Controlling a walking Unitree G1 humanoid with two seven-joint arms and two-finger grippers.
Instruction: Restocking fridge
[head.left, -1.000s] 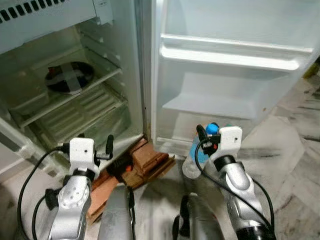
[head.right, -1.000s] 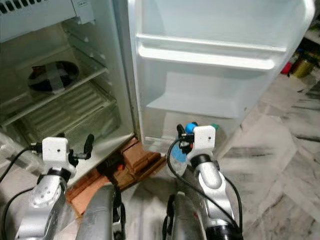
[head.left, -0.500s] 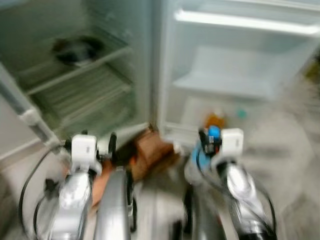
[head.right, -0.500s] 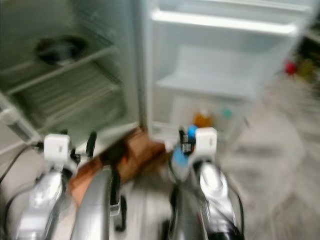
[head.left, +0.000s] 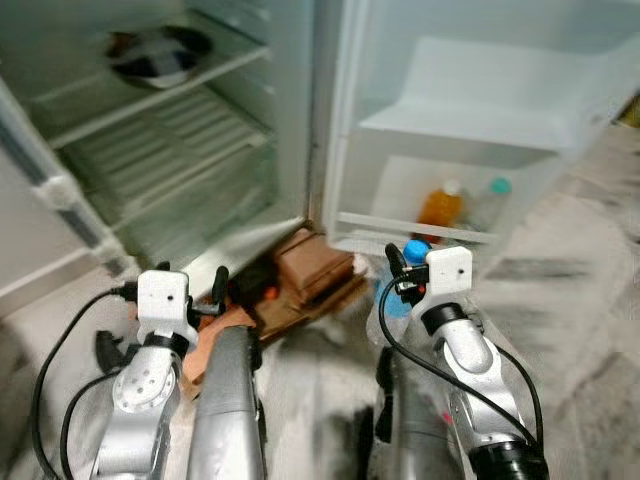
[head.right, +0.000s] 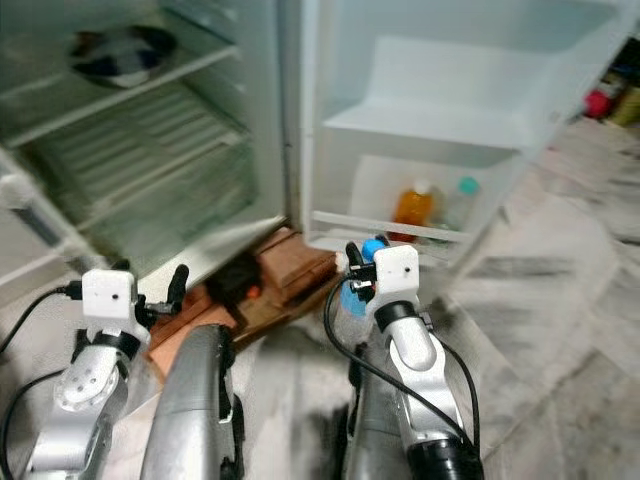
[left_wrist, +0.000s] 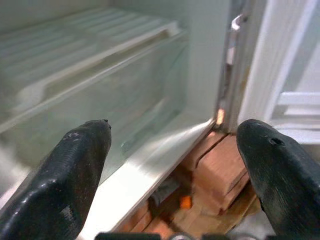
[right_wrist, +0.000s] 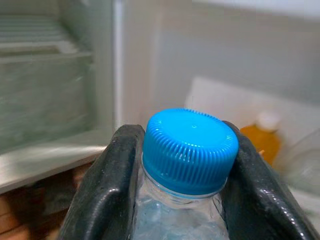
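An open fridge (head.left: 200, 190) stands before me, its door (head.left: 480, 110) swung to the right. My right gripper (head.left: 400, 285) is shut on a clear water bottle with a blue cap (right_wrist: 190, 150), held low in front of the door's bottom shelf (head.left: 410, 228). In that shelf stand an orange bottle (head.left: 440, 208) and a clear bottle with a teal cap (head.left: 490, 200). My left gripper (left_wrist: 175, 165) is open and empty, raised near the fridge's lower front edge. A dark bowl (head.left: 160, 55) sits on an inner fridge shelf.
Red bricks (head.left: 310, 275) prop up the fridge's front corner, between my two arms. Inside, a glass shelf and a clear crisper drawer (head.left: 180, 180) show. A marbled stone floor (head.left: 580, 300) stretches to the right. Some coloured containers (head.right: 605, 100) stand beyond the door.
The camera has tilted down and closer, bringing the door's bottom shelf and its two bottles into sight. Both arms hold much the same pose, the right still gripping the bottle.
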